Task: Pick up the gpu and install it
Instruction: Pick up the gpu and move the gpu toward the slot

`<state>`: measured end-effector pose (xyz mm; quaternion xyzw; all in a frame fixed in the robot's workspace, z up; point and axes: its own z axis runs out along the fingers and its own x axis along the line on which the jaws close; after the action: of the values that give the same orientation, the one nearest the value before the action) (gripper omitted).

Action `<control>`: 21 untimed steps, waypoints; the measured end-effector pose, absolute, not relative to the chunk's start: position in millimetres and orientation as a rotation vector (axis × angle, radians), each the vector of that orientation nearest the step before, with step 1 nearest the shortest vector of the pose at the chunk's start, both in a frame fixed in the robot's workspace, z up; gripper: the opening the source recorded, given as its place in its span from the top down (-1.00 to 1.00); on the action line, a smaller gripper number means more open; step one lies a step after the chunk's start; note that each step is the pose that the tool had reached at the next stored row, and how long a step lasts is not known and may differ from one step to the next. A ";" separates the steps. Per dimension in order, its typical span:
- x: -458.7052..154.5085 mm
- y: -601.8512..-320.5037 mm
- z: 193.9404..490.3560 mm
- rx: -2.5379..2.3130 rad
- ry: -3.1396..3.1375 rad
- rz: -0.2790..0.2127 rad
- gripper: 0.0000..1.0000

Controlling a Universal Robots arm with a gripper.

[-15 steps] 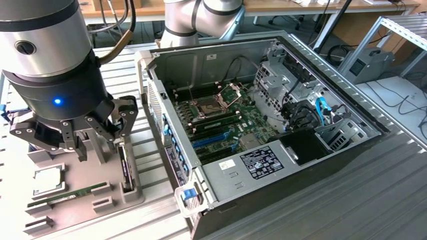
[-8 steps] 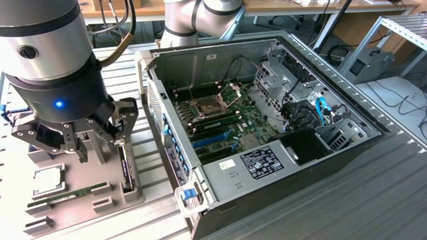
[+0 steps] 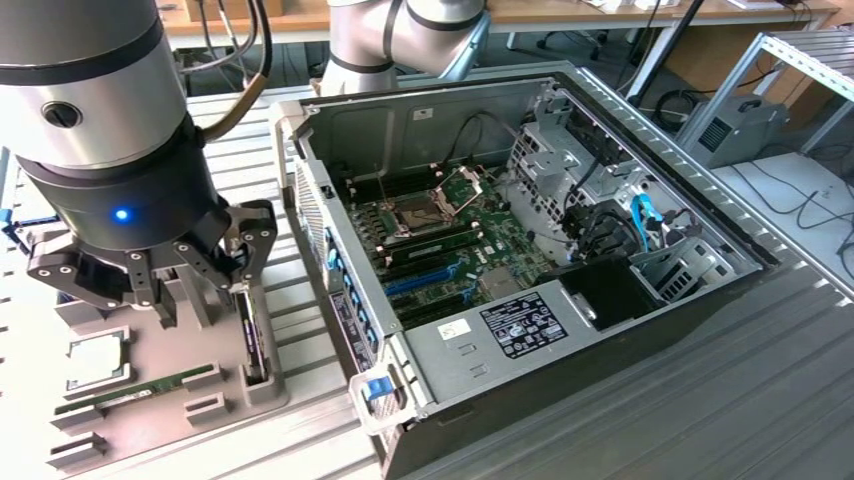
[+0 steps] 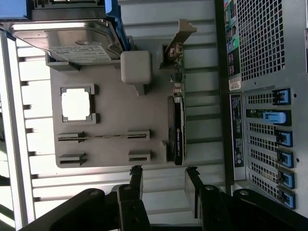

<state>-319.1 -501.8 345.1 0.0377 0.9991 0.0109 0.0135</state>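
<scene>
Wrist view catches gpu edge-on, jaws apart.

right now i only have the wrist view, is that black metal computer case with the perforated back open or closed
Observer: Open. The black computer case lies on its side with the panel off, and the green motherboard is exposed.
Operator: anything plugged in low on it
Observer: The blue expansion slots look empty.
Operator: how high am i
Observer: The gripper hangs open well above the grey parts tray, by the end of the gpu, the thin green card with a black cooler standing on edge.
</scene>
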 end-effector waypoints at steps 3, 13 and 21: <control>-319.1 -501.9 343.5 0.117 3.112 0.034 0.04; -319.1 -501.9 337.8 0.118 3.112 0.034 0.04; -316.7 -501.0 337.2 0.118 3.112 0.034 0.04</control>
<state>-316.7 -501.0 337.2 0.0378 0.9991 0.0109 0.0135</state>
